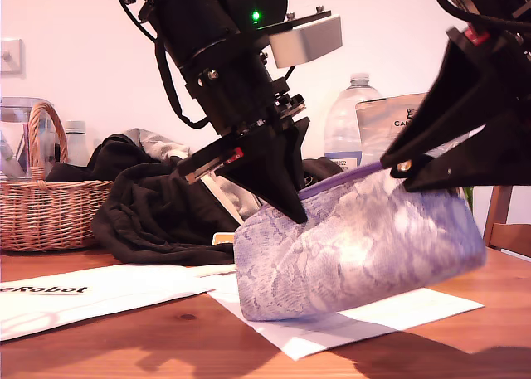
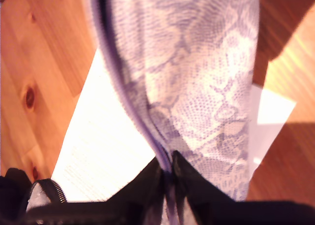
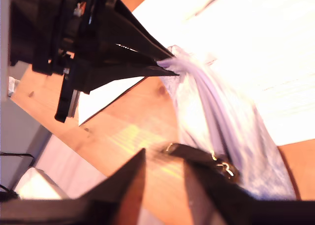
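A lilac snakeskin-print pouch (image 1: 357,246) with a purple zipper (image 2: 129,102) is held tilted over white paper (image 1: 373,317), its end at the exterior view's right raised. My first gripper (image 1: 294,209) (image 2: 168,168) is shut on the pouch's zipper edge, at the end towards the exterior view's left. My second gripper (image 1: 397,165) (image 3: 157,151) hangs at the pouch's (image 3: 221,116) other end. A narrow gap shows between its fingers with table behind it. The zipper end and a small metal piece (image 3: 224,168) lie against one finger. The second wrist view also shows my first gripper (image 3: 162,67) pinching the far end.
On the wooden table (image 1: 166,337) a wicker basket (image 1: 50,209) stands at the exterior view's left, with a heap of black clothes (image 1: 158,217) beside it. Behind the pouch are a water bottle (image 1: 353,122) and a silver bag (image 1: 390,114). A printed sheet (image 1: 91,292) lies in front.
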You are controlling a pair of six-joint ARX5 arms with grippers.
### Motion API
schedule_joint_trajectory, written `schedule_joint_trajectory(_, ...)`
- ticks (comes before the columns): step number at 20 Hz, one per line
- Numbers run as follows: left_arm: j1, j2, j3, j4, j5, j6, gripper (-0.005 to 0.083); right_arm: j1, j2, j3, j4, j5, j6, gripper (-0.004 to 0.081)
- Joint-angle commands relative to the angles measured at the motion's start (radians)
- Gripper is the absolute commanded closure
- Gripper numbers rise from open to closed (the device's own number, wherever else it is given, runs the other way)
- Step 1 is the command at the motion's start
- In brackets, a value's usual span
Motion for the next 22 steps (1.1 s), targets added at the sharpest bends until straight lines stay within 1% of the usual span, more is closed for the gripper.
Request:
schedule_joint_trajectory(1, 0.008, 0.014, -0.008, 0.007, 0.004, -0.003, 0.0797, -0.003, -0.002, 0.011, 0.007, 0.004, -0.042, 0.0351)
schedule_joint_trajectory(2, 0.013, 0.010, -0.008, 0.008, 0.002, -0.003, 0.0797, 0.000, -0.002, 0.011, 0.006, 0.005, -0.062, 0.0309)
schedule_joint_trajectory(3, 0.016, 0.005, -0.008, 0.008, 0.002, -0.003, 0.0797, 0.001, -0.002, 0.012, 0.007, 0.005, -0.076, 0.0303)
schedule_joint_trajectory(5, 0.023, -0.006, -0.008, 0.002, -0.003, -0.003, 0.0797, 0.006, -0.002, 0.017, 0.001, 0.001, -0.100, 0.0303)
schedule_joint_trajectory(6, 0.023, -0.007, -0.008, 0.005, -0.017, -0.003, 0.0797, 0.007, -0.002, 0.024, -0.002, -0.025, -0.100, 0.0304)
schedule_joint_trajectory(7, 0.026, -0.008, -0.008, 0.006, -0.032, -0.003, 0.0797, 0.007, -0.002, 0.034, -0.010, -0.069, -0.103, 0.0308)
schedule_joint_trajectory(9, 0.037, -0.008, -0.008, 0.006, -0.039, -0.003, 0.0797, 0.008, -0.002, 0.069, -0.057, -0.103, -0.113, 0.0309)
schedule_joint_trajectory(12, 0.053, -0.013, -0.008, 0.008, -0.039, -0.003, 0.0797, 0.017, -0.002, 0.097, -0.126, -0.105, -0.193, 0.0309)
schedule_joint_trajectory(15, 0.069, -0.036, -0.008, 0.003, -0.035, -0.003, 0.0797, 0.019, -0.002, 0.098, -0.228, -0.047, -0.276, 0.0308)
schedule_joint_trajectory(18, 0.084, -0.065, -0.008, -0.002, -0.005, -0.003, 0.0797, 0.019, -0.002, 0.098, -0.339, 0.052, -0.370, 0.0309)
schedule_joint_trajectory(20, 0.095, -0.084, -0.008, -0.007, 0.036, -0.003, 0.0798, 0.019, -0.002, 0.098, -0.364, 0.119, -0.400, 0.0309)
schedule_joint_trajectory(22, 0.103, -0.099, -0.008, -0.016, 0.071, -0.003, 0.0797, 0.019, -0.002, 0.098, -0.351, 0.154, -0.421, 0.0312)
